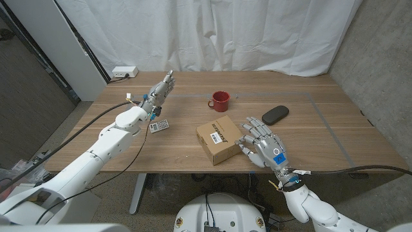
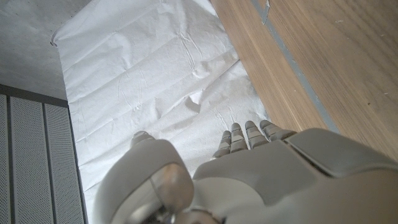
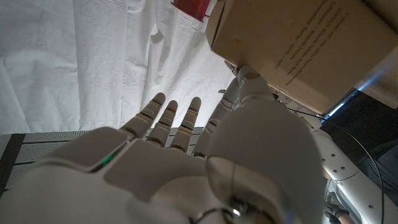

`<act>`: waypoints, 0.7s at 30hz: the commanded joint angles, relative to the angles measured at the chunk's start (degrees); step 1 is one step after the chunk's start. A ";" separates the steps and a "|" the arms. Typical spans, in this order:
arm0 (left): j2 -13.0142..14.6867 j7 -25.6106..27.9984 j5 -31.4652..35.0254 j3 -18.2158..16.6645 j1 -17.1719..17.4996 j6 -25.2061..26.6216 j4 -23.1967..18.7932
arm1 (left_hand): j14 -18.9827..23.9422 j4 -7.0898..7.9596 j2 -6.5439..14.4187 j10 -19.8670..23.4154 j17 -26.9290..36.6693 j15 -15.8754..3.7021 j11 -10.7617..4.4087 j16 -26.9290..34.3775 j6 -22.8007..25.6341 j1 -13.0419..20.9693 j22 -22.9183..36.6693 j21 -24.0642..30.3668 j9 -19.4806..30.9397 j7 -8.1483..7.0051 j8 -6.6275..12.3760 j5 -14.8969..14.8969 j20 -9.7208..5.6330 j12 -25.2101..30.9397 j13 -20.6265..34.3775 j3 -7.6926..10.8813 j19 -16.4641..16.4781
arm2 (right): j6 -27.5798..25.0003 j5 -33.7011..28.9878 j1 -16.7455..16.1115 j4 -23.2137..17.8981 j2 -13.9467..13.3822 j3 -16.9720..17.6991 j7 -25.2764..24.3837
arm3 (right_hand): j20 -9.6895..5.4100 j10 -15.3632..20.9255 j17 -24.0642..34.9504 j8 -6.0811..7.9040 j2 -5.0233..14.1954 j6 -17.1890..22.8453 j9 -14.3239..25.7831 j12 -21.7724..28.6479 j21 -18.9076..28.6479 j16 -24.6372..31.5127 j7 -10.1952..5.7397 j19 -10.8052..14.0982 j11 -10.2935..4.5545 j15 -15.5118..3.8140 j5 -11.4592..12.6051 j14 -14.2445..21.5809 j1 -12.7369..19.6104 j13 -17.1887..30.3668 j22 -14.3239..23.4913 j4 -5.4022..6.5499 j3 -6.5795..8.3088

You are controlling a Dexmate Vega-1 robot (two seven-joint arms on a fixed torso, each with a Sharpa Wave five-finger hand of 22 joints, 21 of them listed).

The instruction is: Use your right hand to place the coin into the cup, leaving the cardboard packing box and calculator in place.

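even, soft light is falling from overhead across the wooden table [image 1: 302,138], leaving only faint shadows beside the cardboard box [image 1: 219,142] and the red cup [image 1: 219,100]. the head view is staying sharp, bowing slightly at its edges. in both wrist views the near hand surfaces are blurring, and the white curtain [image 3: 87,56] is glowing bright, nearly washing out.
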 commanded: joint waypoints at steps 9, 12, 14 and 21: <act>-0.53 -1.62 -0.46 0.00 -1.57 -0.80 2.75 | -0.50 0.11 0.85 -0.14 0.28 0.08 0.19 -0.03 -0.50 0.06 0.21 0.15 0.26 0.28 0.19 -0.20 -0.11 0.00 0.29 -0.55 -0.75 | -2.22 0.04 -0.67 -2.54 0.13 1.06 1.86 | -3.05 1.00 0.24 -0.61 -0.32 1.48 -1.21 0.66 0.45 0.44 -0.08 0.79 -0.05 -2.38 -0.22 1.13 0.89 0.15 0.35 0.11 -0.10; -0.69 -1.90 -0.60 -0.01 -1.89 -0.92 3.32 | -0.50 0.11 0.87 -0.15 0.28 0.07 0.29 -0.03 -0.53 0.07 0.21 0.15 0.26 0.23 0.18 -0.20 -0.12 0.00 0.29 -0.58 -0.77 | -2.43 0.05 -0.72 -2.98 0.17 1.27 2.09 | -3.03 0.96 0.26 -0.72 -0.30 1.58 -1.46 0.66 0.49 0.46 -0.11 0.88 0.05 -2.33 -0.25 1.22 0.95 0.16 0.36 0.14 -0.11; -0.73 -2.03 -0.66 -0.01 -2.09 -0.91 3.63 | -0.51 0.11 0.88 -0.15 0.28 0.06 0.29 -0.03 -0.50 0.07 0.22 0.16 0.26 0.22 0.19 -0.20 -0.12 0.01 0.29 -0.59 -0.78 | -2.60 0.06 -0.78 -3.31 0.16 1.42 2.32 | -3.03 1.00 0.27 -0.79 -0.28 1.63 -1.60 0.68 0.51 0.45 -0.13 0.91 -0.01 -2.35 -0.26 1.22 0.98 0.17 0.36 0.16 -0.12; -0.73 -2.32 -1.18 -0.32 -2.54 -0.72 4.07 | -0.53 0.11 0.92 -0.09 0.27 0.06 0.32 -0.03 -0.54 0.10 0.22 0.17 0.25 0.23 0.19 -0.21 -0.11 0.04 0.29 -0.65 -0.80 | -3.38 0.14 -1.28 -5.61 -0.41 2.39 3.99 | -2.98 1.17 0.32 -1.13 -0.22 1.82 -2.24 0.76 0.60 0.51 -0.14 1.14 -0.06 -2.29 -0.33 1.49 1.12 0.19 0.37 0.23 -0.15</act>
